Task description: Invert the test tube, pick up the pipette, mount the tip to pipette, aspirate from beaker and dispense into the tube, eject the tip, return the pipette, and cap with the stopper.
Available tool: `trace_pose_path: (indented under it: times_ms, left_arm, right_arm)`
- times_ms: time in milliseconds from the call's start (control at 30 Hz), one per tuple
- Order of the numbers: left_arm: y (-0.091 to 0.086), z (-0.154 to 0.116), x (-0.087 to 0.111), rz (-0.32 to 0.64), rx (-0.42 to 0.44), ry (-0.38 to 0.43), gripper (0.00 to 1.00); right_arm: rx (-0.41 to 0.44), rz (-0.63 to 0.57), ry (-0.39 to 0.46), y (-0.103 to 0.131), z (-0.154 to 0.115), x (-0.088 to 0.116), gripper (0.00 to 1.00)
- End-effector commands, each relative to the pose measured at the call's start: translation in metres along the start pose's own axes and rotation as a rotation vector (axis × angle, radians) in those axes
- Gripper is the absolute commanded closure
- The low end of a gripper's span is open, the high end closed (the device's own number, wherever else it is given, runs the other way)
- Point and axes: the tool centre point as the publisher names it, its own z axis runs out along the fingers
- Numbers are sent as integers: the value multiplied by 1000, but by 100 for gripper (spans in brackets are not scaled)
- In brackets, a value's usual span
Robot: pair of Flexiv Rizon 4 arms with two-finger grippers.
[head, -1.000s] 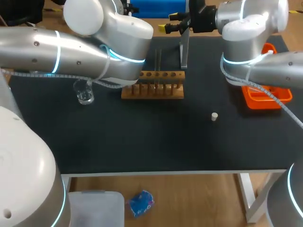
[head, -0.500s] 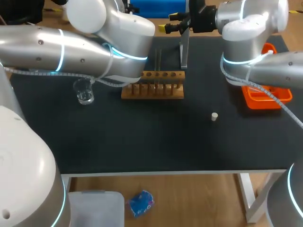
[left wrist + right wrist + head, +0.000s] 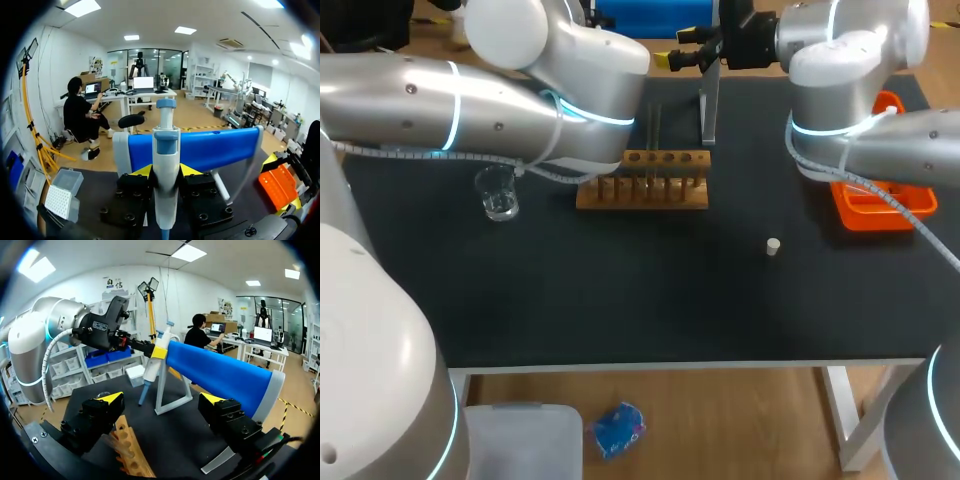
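Gripping a white plastic pipette with pale-blue collar and plunger (image 3: 166,145) from both sides, the left gripper (image 3: 166,172) holds the tool upright between its yellow-tipped fingers at the far side of the black-topped table (image 3: 620,290). Seen from the right wrist, the pipette hangs tip-down just beside the upper end of a white angled stand (image 3: 172,395); whether the two touch cannot be told.

The right gripper (image 3: 161,397) hovers near the same back edge, pointing across toward the pipette and stand, its two fingers spread wide with nothing between them. A light-brown wooden test tube rack (image 3: 642,182) sits below and just in front of it.

From overhead, the rack stands at the middle of the table's far half. A small clear glass beaker (image 3: 499,195) stands to the rack's left, close under the left arm. A small white stopper (image 3: 773,246) sits alone on the bare tabletop, to the right of the rack and nearer the front. An orange plastic tray (image 3: 875,205) lies at the right edge, partly hidden by the right arm. The test tube itself cannot be made out.
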Motion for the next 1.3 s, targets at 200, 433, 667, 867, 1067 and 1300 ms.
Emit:
trace_pose_path:
  times_ms: [200,433,667,867,1067,1300]
  left_arm:
    - [2,8,-1,2,-21,-4,100]
    - [5,9,0,-1,-27,-6,100]
    - [1,7,-1,-1,-17,-11,100]
    - [-8,4,-1,7,7,-17,100]
    - [-11,5,-2,14,13,-20,100]
    - [-12,12,-5,23,5,-26,100]
  right_arm:
    - [0,0,1,0,0,0,0]
    - [0,0,1,0,0,0,0]
    - [0,0,1,0,0,0,0]
    - [0,0,1,0,0,0,0]
    - [0,0,1,0,0,0,0]
    - [0,0,1,0,0,0,0]
